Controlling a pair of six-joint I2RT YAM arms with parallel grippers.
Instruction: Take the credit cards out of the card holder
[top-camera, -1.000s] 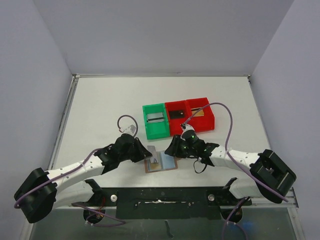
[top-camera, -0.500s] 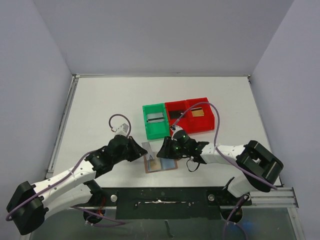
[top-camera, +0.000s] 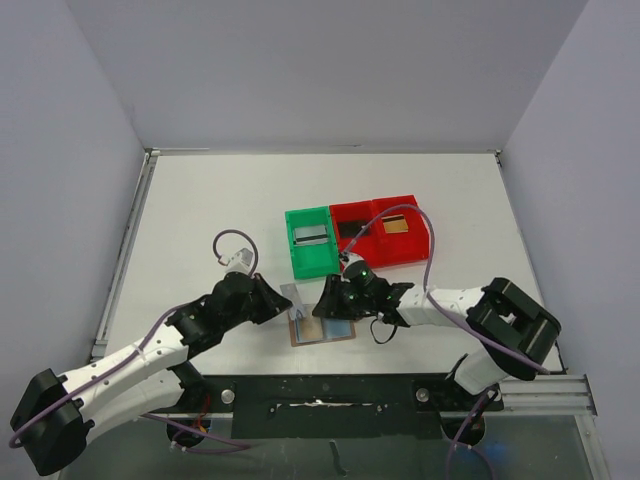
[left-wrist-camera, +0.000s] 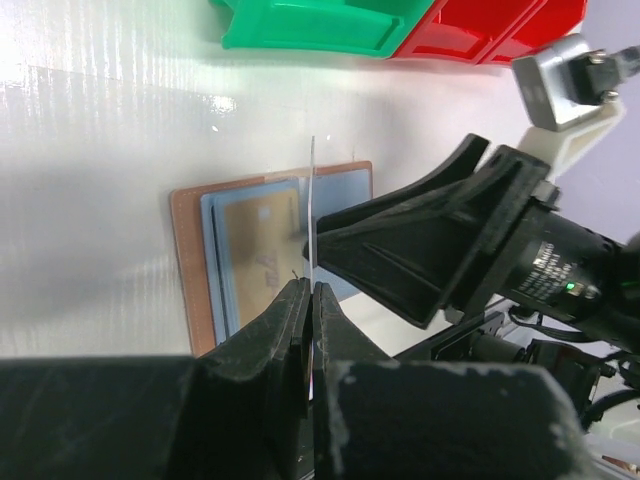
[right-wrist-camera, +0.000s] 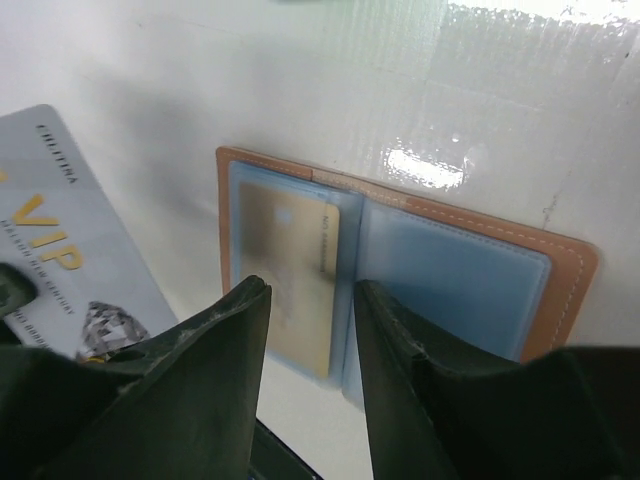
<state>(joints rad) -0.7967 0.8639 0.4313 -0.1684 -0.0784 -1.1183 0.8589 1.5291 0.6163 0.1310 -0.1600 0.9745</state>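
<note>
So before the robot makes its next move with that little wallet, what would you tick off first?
1. Card holder lies open and flat on the table: ok.
2. Left gripper is shut on the grey VIP card, and that card is out of the pockets: ok.
3. All cards are out of the holder: not ok; a gold card sits in one pocket.
4. Right gripper is open, with both fingers over the holder: ok.
5. Right fingers are touching the holder: cannot tell.
6. The other pocket is empty: it looks so in the right wrist view, ok.
</note>
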